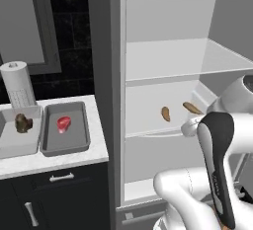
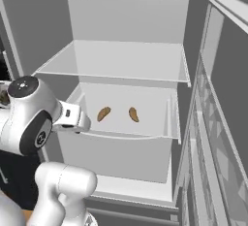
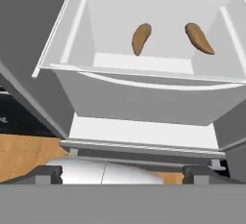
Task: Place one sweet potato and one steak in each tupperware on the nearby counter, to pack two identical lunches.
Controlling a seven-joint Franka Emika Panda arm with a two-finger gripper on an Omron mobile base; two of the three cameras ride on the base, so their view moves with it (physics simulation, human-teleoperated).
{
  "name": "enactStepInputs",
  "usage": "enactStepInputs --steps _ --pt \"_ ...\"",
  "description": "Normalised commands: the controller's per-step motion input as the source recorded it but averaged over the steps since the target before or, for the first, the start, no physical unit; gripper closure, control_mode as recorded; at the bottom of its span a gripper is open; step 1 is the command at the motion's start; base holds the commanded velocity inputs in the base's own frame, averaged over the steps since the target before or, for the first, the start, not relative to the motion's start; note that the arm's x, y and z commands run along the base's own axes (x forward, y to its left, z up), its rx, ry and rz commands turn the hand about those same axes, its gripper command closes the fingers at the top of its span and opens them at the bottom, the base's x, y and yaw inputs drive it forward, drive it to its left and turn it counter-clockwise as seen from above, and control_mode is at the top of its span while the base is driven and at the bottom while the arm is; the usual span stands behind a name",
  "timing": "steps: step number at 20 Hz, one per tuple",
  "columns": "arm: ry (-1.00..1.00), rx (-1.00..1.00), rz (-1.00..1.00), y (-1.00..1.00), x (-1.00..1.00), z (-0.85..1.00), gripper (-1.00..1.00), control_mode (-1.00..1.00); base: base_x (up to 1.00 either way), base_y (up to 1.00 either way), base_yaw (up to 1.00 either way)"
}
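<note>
Nearest, the gripper [image 3: 120, 172] hangs in front of the open fridge [image 2: 126, 21], its fingers spread wide and holding nothing. Beyond it, two sweet potatoes lie apart in the white drawer [image 3: 144, 67]: the left potato [image 3: 141, 38] and the right potato [image 3: 199, 38]. To the left, on the counter [image 1: 59, 157], stand two containers side by side: the lighter container [image 1: 20, 147] holds the dark steak [image 1: 22, 123], the darker container [image 1: 47, 145] holds the red steak [image 1: 63, 123]; neither holds a potato. A paper-towel roll [image 1: 17, 83] stands behind them. Risks, as judged: the fingers may strike the drawer's front wall on descent, or a tapered potato may roll from a loose pinch.
</note>
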Motion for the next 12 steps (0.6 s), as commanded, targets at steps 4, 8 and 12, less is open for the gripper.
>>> enactStepInputs --steps 4,8,12 --pt "-0.15 0.0 0.0 -0.04 0.5 -0.66 -1.0 -1.0 0.0 0.0 0.0" --pt "-0.2 0.0 0.0 0.0 0.59 -0.68 -1.0 -1.0 0.0 0.0 0.0" --pt "-0.04 0.0 0.0 0.0 0.87 -0.44 -1.0 -1.0 0.0 0.0 0.0"
